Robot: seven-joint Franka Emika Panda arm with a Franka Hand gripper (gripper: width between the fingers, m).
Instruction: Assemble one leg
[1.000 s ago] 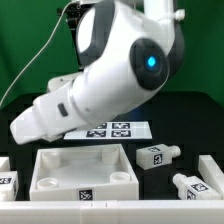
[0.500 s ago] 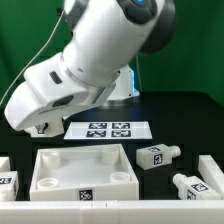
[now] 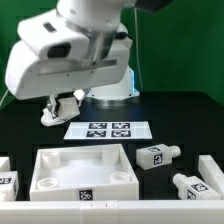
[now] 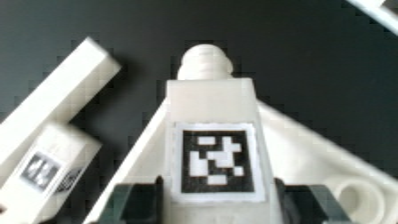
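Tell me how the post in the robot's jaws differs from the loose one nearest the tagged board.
The held post is clamped in the jaws; the loose post lies free on the table. The held post hangs in the air to the left of the marker board, the loose post in front. Both are white and tagged.

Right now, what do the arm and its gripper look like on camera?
The arm is bulky, built of smooth, rounded, glossy white shells, with a black section at the top edge of the exterior view. No markings show on it. The gripper is small and pale with dark parts. In the wrist view its jaws look dark grey.
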